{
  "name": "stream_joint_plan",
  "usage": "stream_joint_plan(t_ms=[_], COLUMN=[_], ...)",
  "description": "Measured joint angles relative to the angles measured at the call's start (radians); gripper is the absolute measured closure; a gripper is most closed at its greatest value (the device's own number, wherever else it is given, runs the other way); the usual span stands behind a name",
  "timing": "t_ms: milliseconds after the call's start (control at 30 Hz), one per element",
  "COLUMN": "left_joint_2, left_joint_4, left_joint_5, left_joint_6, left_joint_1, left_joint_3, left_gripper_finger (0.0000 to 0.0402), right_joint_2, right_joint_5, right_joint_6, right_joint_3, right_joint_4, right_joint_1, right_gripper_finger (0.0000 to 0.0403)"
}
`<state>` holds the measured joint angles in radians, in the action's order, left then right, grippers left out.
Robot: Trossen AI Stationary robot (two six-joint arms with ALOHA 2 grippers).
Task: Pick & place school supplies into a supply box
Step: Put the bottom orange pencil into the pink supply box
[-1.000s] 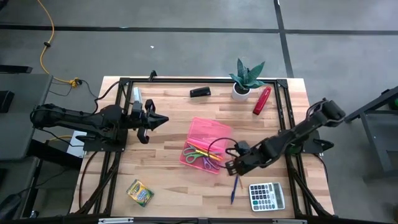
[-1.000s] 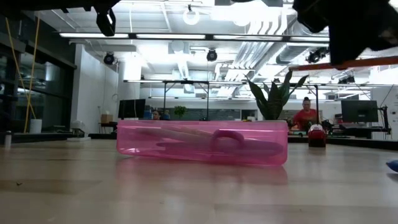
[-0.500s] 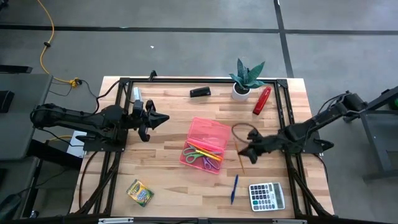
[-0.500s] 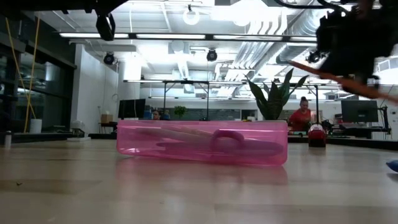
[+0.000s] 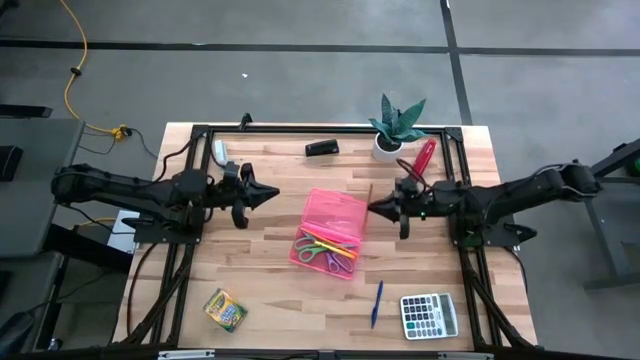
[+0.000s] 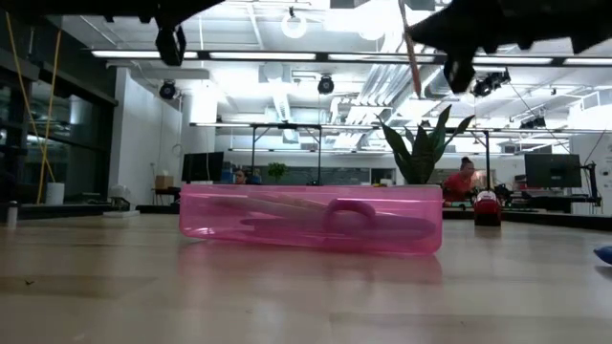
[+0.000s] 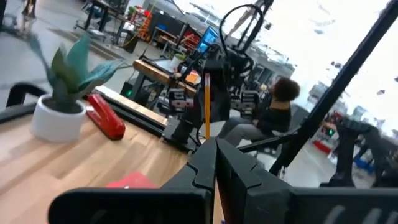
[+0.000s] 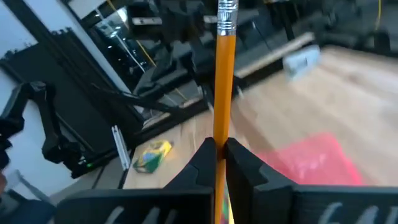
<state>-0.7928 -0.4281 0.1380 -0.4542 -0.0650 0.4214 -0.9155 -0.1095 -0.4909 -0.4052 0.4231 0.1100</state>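
On the wooden surface [image 5: 270,270] lies the open pink supply box [image 5: 331,232], scissors [image 5: 330,262] inside. Right of the box, raised above it, the right hand [image 5: 378,206] pinches an orange pencil [image 8: 222,93] upright. Left of the box, the left hand [image 5: 262,196] hangs pressed together, empty. A blue pen [image 5: 376,303] lies near the box.

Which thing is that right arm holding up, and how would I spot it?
Find the pink supply box mid-table. Just right of it, the right end effector grips an orange pencil with a silver band, raised above the table, unlike the blue pen lying flat.
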Motion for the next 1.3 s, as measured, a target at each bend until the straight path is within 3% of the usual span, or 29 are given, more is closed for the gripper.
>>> stream_joint_plan(t_ms=[267, 833, 967, 1300], left_joint_2=[-0.017, -0.015, -0.015, -0.015], left_joint_4=[0.124, 0.125, 0.125, 0.125], left_joint_5=[-0.026, -0.083, -0.079, -0.065], left_joint_6=[0.148, 0.136, 0.135, 0.143], left_joint_1=[0.001, 0.000, 0.000, 0.000], left_joint_3=[0.101, 0.101, 0.101, 0.101], left_gripper_finger=[0.0402, 0.0401, 0.0401, 0.0402], right_joint_2=[-0.001, -0.031, -0.157, -0.633], right_joint_5=[0.005, -0.036, -0.003, 0.290], right_joint_6=[0.216, 0.161, 0.155, 0.077], right_joint_3=[-0.125, -0.147, -0.266, -0.635], right_joint_4=[-0.074, -0.103, -0.210, -0.544], right_joint_1=[-0.006, -0.005, -0.005, -0.005], right_gripper_finger=[0.0403, 0.0403, 0.0403, 0.0403])
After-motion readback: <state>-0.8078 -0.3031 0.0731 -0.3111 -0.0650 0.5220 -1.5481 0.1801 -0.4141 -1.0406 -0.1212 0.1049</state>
